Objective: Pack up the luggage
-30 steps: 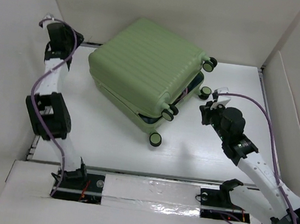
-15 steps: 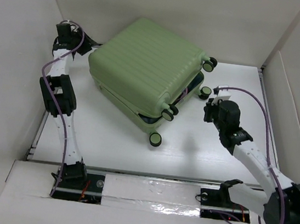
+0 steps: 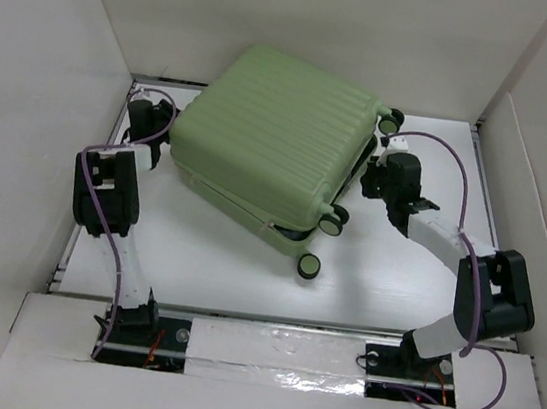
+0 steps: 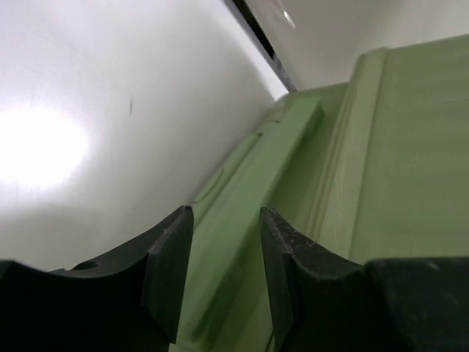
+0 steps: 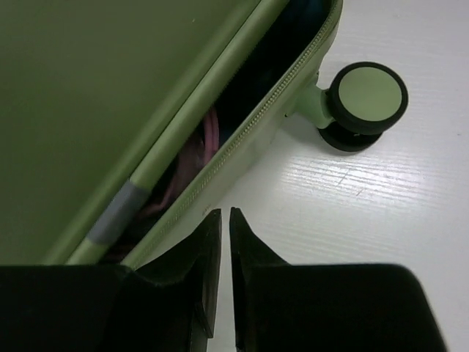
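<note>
Green luggage [image 3: 282, 140] (lid ajar), flat

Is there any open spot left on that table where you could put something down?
Yes: the widest bare strip of table lies in front of the luggage, between both arms. A smaller patch sits in the far right corner. It is crowded beside the case: the left end effector and right end effector crowd its two sides.

The table [image 3: 196, 255] is white and smooth. The big green luggage [image 3: 282, 140] lies flat on it, toward the back. Its small wheels [image 3: 309, 266] point at the front right.
</note>
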Controlling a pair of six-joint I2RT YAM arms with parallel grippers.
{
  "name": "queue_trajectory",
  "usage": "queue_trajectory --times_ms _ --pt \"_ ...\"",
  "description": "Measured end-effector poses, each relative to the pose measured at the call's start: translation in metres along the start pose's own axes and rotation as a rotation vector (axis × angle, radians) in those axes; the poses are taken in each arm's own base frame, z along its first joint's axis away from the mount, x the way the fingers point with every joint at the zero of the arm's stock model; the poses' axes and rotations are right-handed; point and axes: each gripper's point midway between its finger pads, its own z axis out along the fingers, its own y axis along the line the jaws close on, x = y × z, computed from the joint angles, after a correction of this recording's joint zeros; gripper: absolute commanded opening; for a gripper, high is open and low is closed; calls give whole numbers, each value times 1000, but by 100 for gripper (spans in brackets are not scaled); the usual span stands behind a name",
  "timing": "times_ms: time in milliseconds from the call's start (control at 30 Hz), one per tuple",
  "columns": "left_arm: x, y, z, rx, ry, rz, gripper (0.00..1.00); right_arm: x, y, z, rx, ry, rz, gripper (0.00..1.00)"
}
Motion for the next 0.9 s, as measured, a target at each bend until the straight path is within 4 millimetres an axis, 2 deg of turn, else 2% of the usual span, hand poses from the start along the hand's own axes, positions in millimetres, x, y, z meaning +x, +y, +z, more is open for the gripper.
queue_trajectory --times_ms 133,267,433,600,700,800,833,900 --pt "33 6 -45 7 -53 -81 38 6 -8 20 -19 25 27 20" --pt "63 6 -80 -4 -107 -88 37 8 -19 32 -31 44 44 22" --pt "106 4 -127 -36 -158 -15 37 -8 -24 63 -54 75 24 23" --pt "140 6 -171 -54 -203 89 35 -38 -19 97 -109 63 -16 28" --pt "156 7 -194 -34 -191 128 35 -61 -6 111 -174 44 -49 36" --pt "169 8 -211 -9 -173 146 35 -95 13 127 -258 8 -78 48" --pt "172 9 -216 1 -168 149 35 -110 20 132 -290 -17 -92 57" --pt "177 10 -223 19 -159 152 35 -132 33 137 -338 -59 -113 65"
